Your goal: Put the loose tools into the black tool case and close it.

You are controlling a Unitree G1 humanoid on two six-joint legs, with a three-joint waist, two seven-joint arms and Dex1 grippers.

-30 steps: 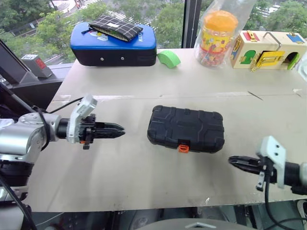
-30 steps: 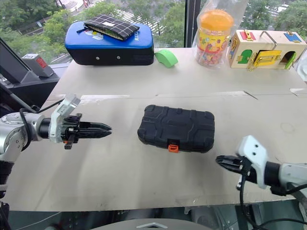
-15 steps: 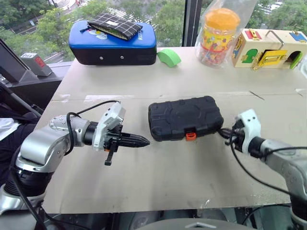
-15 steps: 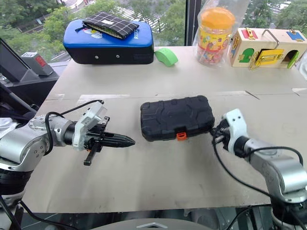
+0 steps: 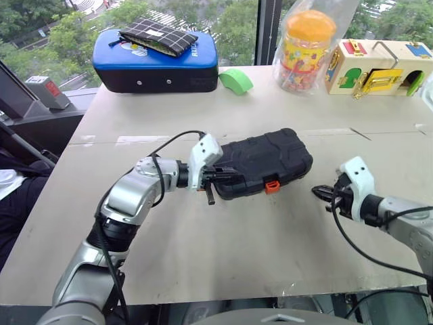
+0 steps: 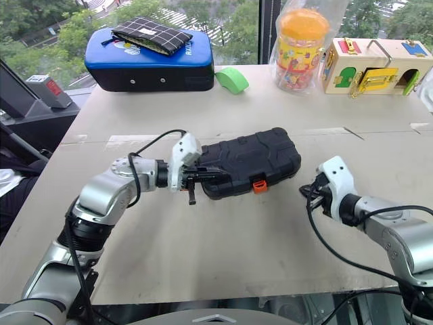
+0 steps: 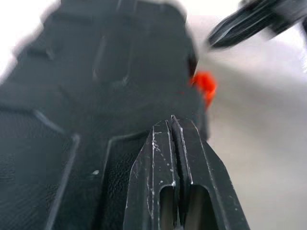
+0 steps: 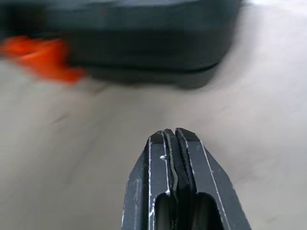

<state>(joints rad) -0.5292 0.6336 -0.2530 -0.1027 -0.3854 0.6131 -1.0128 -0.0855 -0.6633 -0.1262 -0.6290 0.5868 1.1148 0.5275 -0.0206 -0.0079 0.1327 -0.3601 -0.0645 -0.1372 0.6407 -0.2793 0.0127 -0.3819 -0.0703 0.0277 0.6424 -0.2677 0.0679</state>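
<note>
On my screens I count one black tool case (image 5: 267, 161), two grippers, one blue-topped padded case (image 5: 155, 64), one clear jar (image 5: 306, 47) with an orange lid, one wooden latch box (image 5: 377, 68) and one green curved piece (image 5: 237, 81), all on a tan table (image 5: 223, 250). The tool case lies shut near the middle of the table, turned at a slant, its ribbed, textured shell facing up and one small orange latch (image 5: 272, 185) on its near edge. My left gripper (image 6: 215, 177) has its two black fingers pressed together with nothing between them, tips resting against the case's left end. My right gripper (image 5: 320, 194) is likewise pressed together and empty, low over the table just beside the case's right end, apart from it. A black checked pouch (image 5: 159, 37) lies on top of the padded case at the far left. The jar holds a mix of small coloured pieces I cannot make out.
</note>
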